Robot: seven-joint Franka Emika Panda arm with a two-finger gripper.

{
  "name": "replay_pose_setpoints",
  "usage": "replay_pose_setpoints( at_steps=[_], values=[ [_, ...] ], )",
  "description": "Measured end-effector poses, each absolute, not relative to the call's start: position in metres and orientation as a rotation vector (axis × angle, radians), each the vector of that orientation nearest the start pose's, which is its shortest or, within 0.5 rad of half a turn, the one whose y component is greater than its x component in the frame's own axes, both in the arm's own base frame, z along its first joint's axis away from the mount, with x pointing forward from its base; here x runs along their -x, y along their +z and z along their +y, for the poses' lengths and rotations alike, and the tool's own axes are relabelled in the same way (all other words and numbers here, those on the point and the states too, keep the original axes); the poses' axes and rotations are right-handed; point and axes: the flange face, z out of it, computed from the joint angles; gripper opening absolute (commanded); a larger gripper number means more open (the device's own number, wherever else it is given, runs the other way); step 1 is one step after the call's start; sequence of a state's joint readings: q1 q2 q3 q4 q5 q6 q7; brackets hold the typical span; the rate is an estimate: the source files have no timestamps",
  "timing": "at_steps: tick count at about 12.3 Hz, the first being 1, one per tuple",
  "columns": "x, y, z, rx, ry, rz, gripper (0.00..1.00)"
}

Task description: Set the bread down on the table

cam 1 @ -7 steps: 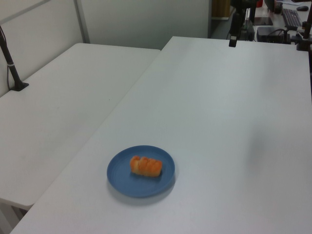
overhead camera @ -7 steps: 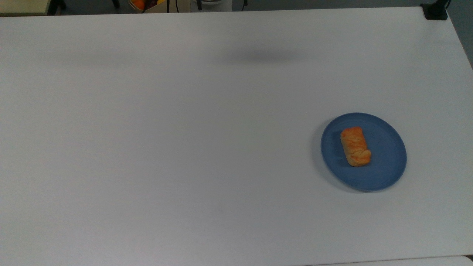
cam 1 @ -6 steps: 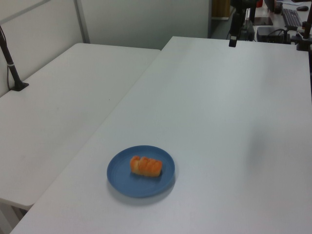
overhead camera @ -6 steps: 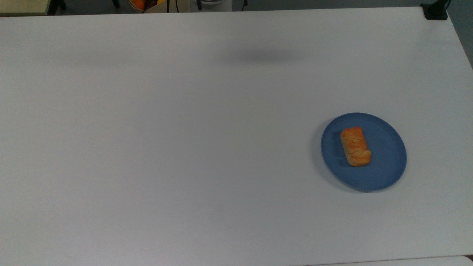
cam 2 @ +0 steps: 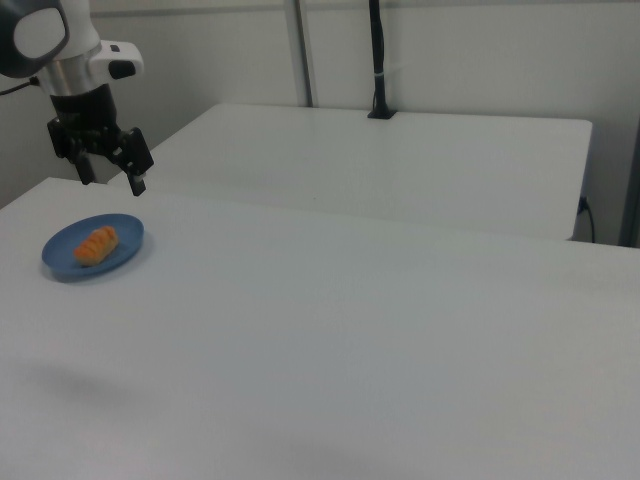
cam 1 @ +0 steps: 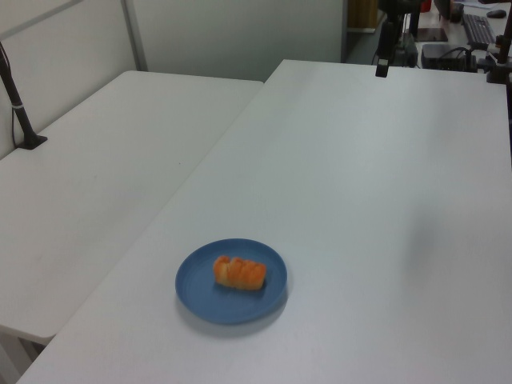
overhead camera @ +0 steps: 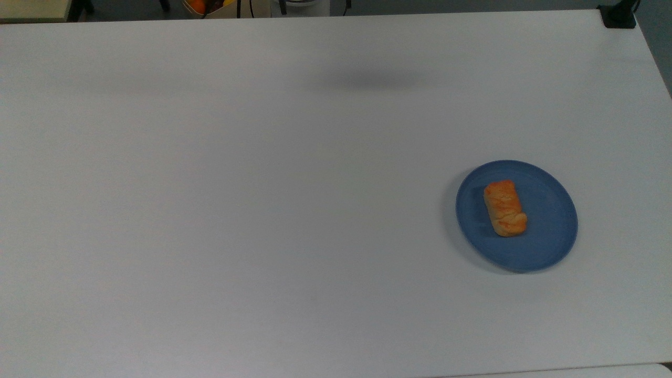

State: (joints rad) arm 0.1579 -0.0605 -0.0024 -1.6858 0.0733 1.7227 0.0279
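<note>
In the right view the arm stands at the upper left. Its last white segment is rounded, with a grey round cap, and it comes in from the top left corner. Below it a short white wrist section points straight down, and a small white block sticks out to the right view's right. Under the wrist hangs the black claw (cam 2: 110, 178). The claw is turned downward and is held in the air, not touching anything. Its two black fingers (cam 2: 138, 182) are spread apart, with a clear gap between them, and nothing is between them. The finger nearer to the right view's right reaches slightly lower.
</note>
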Motion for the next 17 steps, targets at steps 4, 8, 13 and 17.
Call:
replay_pose_setpoints(
  at_steps=[4, 8, 13, 17],
  values=[
    [-0.547, 0.602, 0.104, 3.051, -0.095, -0.255, 1.00],
    [-0.550, 0.568, 0.156, 3.040, 0.004, -0.419, 1.00],
    [-0.593, 0.531, 0.217, 3.040, -0.063, -0.331, 1.00],
    [-0.621, 0.498, 0.296, 3.026, -0.214, -0.248, 1.00]
  ],
)
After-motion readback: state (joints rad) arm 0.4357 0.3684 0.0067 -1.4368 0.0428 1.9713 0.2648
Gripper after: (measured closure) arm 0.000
